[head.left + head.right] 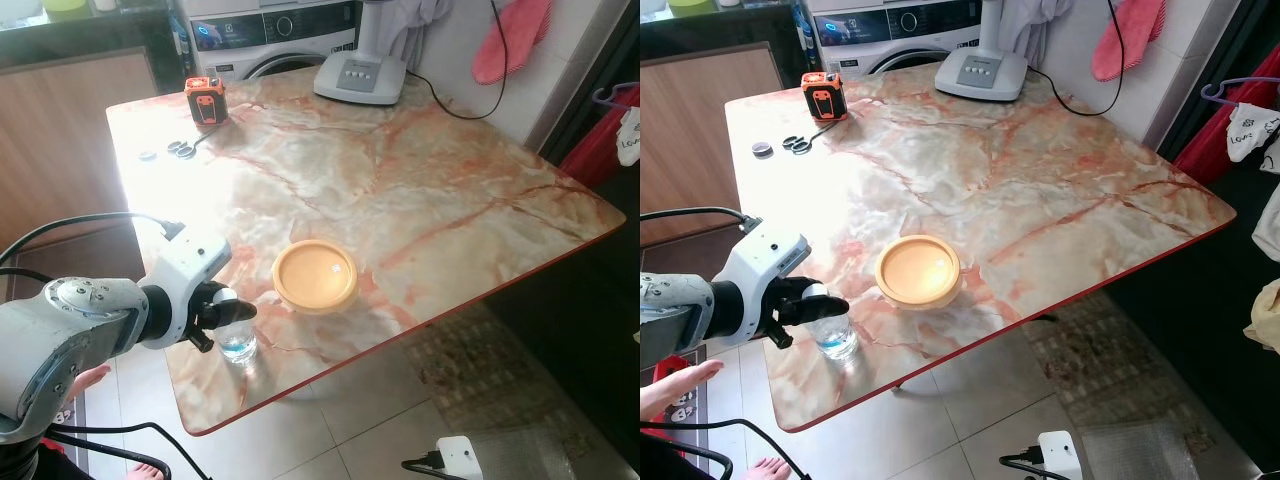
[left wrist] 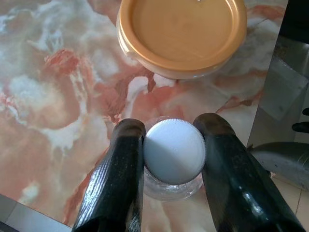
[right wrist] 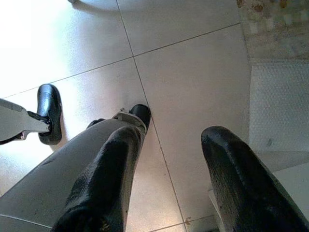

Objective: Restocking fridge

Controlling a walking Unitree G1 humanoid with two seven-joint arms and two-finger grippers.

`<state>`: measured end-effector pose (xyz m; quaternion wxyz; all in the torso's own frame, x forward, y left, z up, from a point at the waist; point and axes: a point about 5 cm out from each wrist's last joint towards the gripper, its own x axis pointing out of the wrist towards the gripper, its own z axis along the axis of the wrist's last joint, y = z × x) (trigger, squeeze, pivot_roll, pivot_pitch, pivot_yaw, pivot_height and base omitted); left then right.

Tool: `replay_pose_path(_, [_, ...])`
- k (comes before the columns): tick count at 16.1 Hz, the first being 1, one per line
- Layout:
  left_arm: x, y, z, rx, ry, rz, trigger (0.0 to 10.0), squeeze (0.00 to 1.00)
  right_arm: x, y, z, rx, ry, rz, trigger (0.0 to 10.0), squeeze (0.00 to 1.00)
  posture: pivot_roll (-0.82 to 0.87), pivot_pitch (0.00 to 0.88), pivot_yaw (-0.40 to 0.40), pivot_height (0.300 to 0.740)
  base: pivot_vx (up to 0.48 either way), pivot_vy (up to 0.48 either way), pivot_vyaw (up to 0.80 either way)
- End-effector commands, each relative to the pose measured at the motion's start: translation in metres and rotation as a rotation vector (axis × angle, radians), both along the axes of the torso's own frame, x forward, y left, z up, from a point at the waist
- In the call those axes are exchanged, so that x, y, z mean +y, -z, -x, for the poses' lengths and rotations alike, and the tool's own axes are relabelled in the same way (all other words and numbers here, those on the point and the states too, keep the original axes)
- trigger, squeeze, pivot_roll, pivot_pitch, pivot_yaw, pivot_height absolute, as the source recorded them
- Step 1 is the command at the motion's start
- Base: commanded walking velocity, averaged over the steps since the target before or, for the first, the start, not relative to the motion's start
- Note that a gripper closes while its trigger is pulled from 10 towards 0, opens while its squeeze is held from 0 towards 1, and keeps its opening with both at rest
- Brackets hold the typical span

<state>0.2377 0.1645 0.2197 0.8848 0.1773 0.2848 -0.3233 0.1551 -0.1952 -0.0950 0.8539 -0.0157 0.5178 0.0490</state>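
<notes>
A small clear water bottle [image 1: 238,343] with a white cap [image 2: 174,151] stands near the front left corner of the marble table [image 1: 400,170]. My left gripper [image 1: 232,310] is shut on the water bottle at its cap, one black finger [image 2: 120,183] on each side. Just behind the bottle sits a round container with an orange lid [image 1: 315,274]. My right gripper [image 3: 169,179] hangs open over the tiled floor [image 3: 193,72], with nothing between its fingers.
An orange tape measure [image 1: 205,98], scissors [image 1: 182,150] and a small cap [image 1: 148,155] lie at the table's far left. A fan base [image 1: 360,75] stands at the far edge before a washing machine [image 1: 275,35]. A person's feet are by the table's left.
</notes>
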Motion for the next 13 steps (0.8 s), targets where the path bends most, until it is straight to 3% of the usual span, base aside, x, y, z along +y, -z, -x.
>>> replay_pose_path(1, [-0.001,0.032,0.01,0.214,0.028,-0.027,10.0,0.0,0.0,0.002,0.005,0.02,0.021,-0.004,10.0,0.0,0.11,0.101,-0.059,0.74,0.0,0.0,0.0])
replay_pose_path(5, [0.001,0.034,0.012,0.226,0.043,-0.043,10.0,0.0,-0.001,0.002,0.005,0.022,0.02,-0.004,10.0,0.0,0.11,0.099,-0.059,0.74,0.0,0.0,0.0])
replay_pose_path(8, [0.002,0.023,-0.004,0.056,-0.026,-0.057,10.0,0.0,-0.001,0.002,0.006,0.02,0.022,-0.002,10.0,0.0,0.11,0.099,-0.058,0.74,0.0,0.0,0.0])
replay_pose_path(11, [-0.003,0.016,-0.002,-0.008,-0.054,-0.052,10.0,0.0,-0.001,0.002,0.006,0.02,0.024,0.002,10.0,0.0,0.11,0.102,-0.065,0.74,0.0,0.0,0.0])
replay_pose_path(13, [-0.006,0.008,-0.006,-0.11,-0.053,-0.047,10.0,0.0,-0.001,0.002,0.006,0.018,0.023,0.004,10.0,0.0,0.11,0.101,-0.065,0.74,0.0,0.0,0.0])
